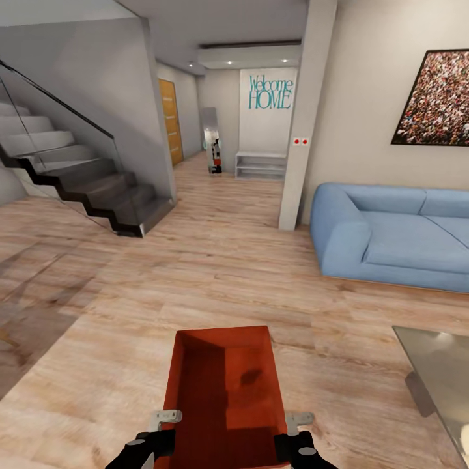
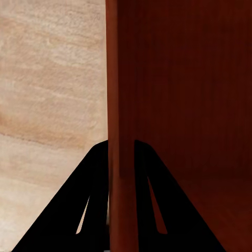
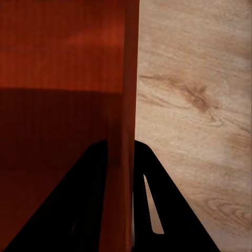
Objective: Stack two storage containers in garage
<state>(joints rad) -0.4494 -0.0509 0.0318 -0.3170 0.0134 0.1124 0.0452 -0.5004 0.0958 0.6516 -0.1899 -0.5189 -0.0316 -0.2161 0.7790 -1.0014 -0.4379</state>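
- Carrying is judged to be the step in hand: one storage container [image 1: 225,391] is held low in front of the trunk, above the light wood plank floor [image 1: 98,339] of the living room, with nothing of a garage in sight.
- The left gripper [image 1: 170,417] is seen pinched on the container's left side wall near its near end; in the left wrist view the two dark fingers [image 2: 89,210] straddle the thin orange-red wall [image 2: 118,131], one on each face.
- The right gripper [image 1: 294,420] is likewise clamped on the right side wall; its fingers [image 3: 157,205] sit on either side of that wall [image 3: 126,105].
- The container's long axis runs straight away from the robot, so the bin lies between the two claws and projects forward of both; neither arm is nearer.
- A hallway [image 1: 208,176] opens ahead, between the staircase [image 1: 98,189] and the blue sofa [image 1: 391,234], and the long axis already points roughly that way.
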